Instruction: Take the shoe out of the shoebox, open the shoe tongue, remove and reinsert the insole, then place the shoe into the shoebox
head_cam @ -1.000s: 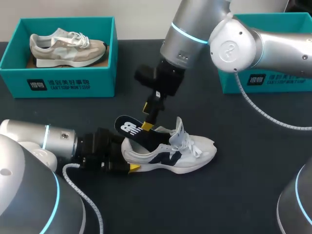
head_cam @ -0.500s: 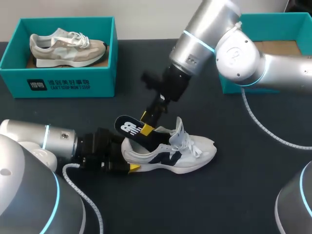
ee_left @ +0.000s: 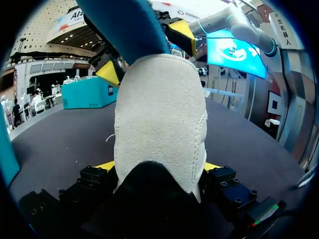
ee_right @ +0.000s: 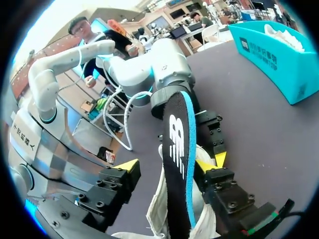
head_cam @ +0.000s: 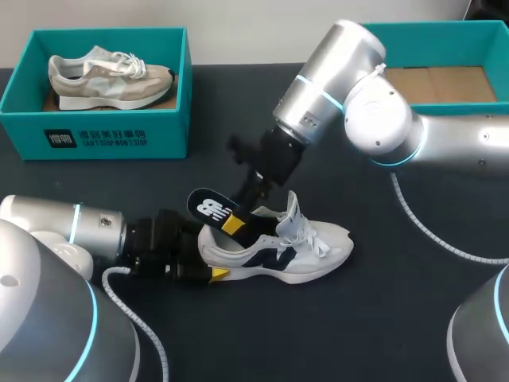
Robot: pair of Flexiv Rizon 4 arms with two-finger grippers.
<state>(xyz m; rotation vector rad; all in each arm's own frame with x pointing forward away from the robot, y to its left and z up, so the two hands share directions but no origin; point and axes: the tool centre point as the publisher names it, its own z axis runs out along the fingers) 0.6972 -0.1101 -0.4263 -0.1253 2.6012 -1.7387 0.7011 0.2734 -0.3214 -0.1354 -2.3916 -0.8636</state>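
Observation:
A white shoe (head_cam: 278, 247) with a navy logo lies on the dark table, toe to the right. My left gripper (head_cam: 208, 253) is shut on its heel (ee_left: 159, 119), a yellow tip showing at each side. A black insole (head_cam: 211, 208) with a white logo sticks up out of the shoe's opening. My right gripper (head_cam: 235, 219) stands over it, open, with the insole (ee_right: 177, 149) between its fingers. One finger lies close against the insole, the other stands apart from it. The open teal shoebox (head_cam: 445, 30) sits at the back right, partly hidden by my right arm.
A second teal shoebox (head_cam: 95, 135) at the back left holds a beige shoe (head_cam: 111, 76). My right arm reaches across from the right, above the table's middle.
My right gripper has come down along the insole and its fingers have drawn closer together. The arm's wrist has tilted over. Shoe, insole and left gripper have stayed put.

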